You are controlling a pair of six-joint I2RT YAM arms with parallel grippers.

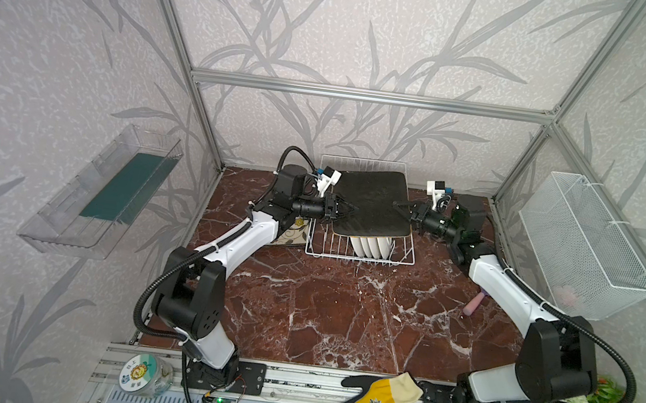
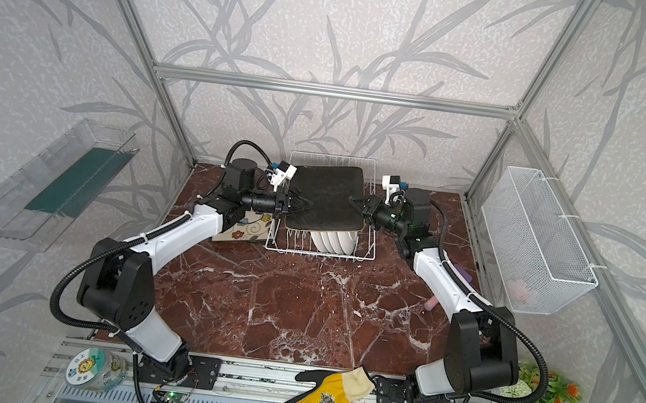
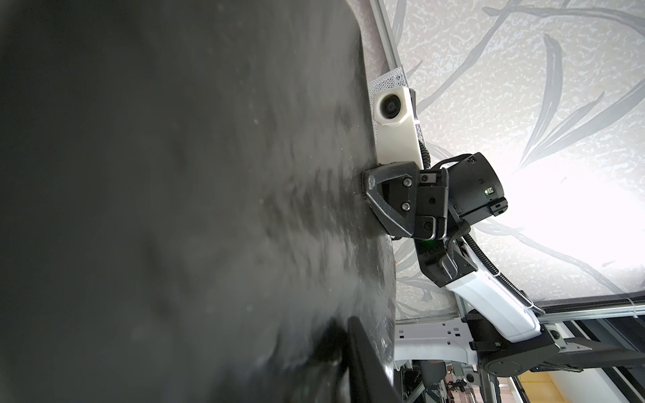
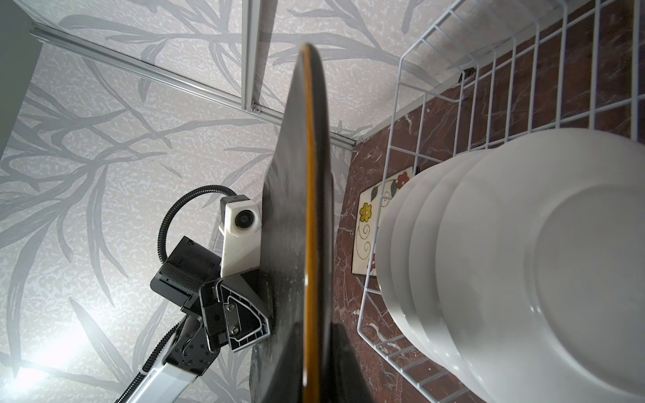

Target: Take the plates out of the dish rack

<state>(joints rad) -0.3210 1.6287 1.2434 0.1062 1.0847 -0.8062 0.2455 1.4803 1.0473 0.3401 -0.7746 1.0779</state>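
- Your left end effector (image 1: 350,210) sits at the left rim of the black-backed square plate (image 1: 373,204). One finger (image 4: 244,314) lies against the plate's back, but you cannot tell whether the clamp is complete. Confirm it bites before the other side lets go.
- One flowered square plate (image 2: 244,228) lies face-up on the desk (image 1: 340,317), just left of the dish rack (image 1: 319,252), toward the far left corner.
- The black-backed square plate, the only one held, hangs above the rack at the desk's far edge. Carry it steadily, clear of the plates beneath.
- Four round white plates (image 1: 370,246) stand on edge in the rack's front.
- Your right end effector (image 1: 399,208) is clenched on that plate's right rim.
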